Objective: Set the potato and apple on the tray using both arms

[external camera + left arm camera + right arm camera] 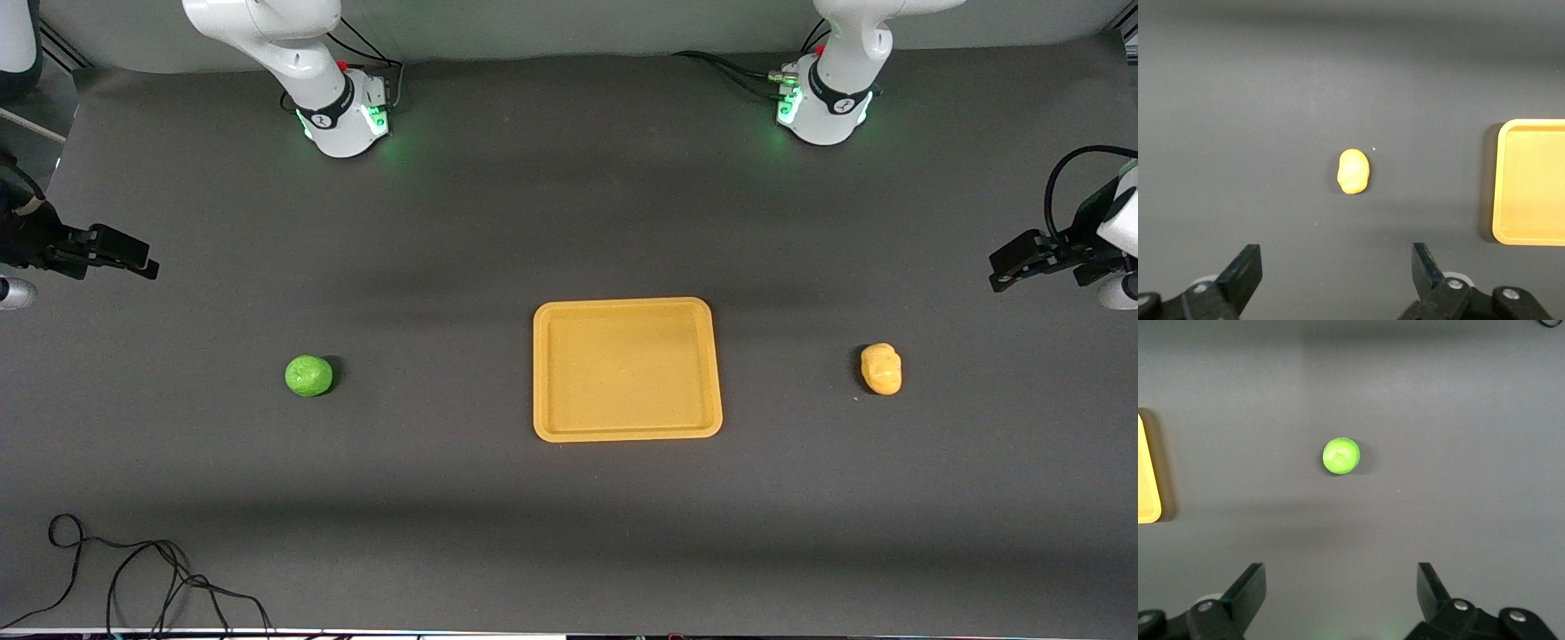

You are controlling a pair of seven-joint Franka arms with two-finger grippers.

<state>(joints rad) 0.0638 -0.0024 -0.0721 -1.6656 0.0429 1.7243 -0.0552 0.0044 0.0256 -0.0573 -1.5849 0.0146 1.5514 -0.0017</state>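
The yellow-orange tray (627, 373) lies empty at the table's middle. The green apple (308, 375) sits on the mat beside it toward the right arm's end. The yellow-orange potato (881, 368) sits beside the tray toward the left arm's end. My right gripper (147, 265) hangs open and empty over the mat at the right arm's end. Its wrist view shows the apple (1341, 456) below the open gripper (1341, 583) and the tray's edge (1146, 487). My left gripper (1000, 276) hangs open and empty over the left arm's end. Its wrist view shows the potato (1353, 171), the tray (1531, 193) and the open gripper (1337, 267).
A loose black cable (133, 578) lies on the mat at the corner nearest the front camera at the right arm's end. The arm bases (342, 116) (822, 107) stand at the table's edge farthest from the front camera.
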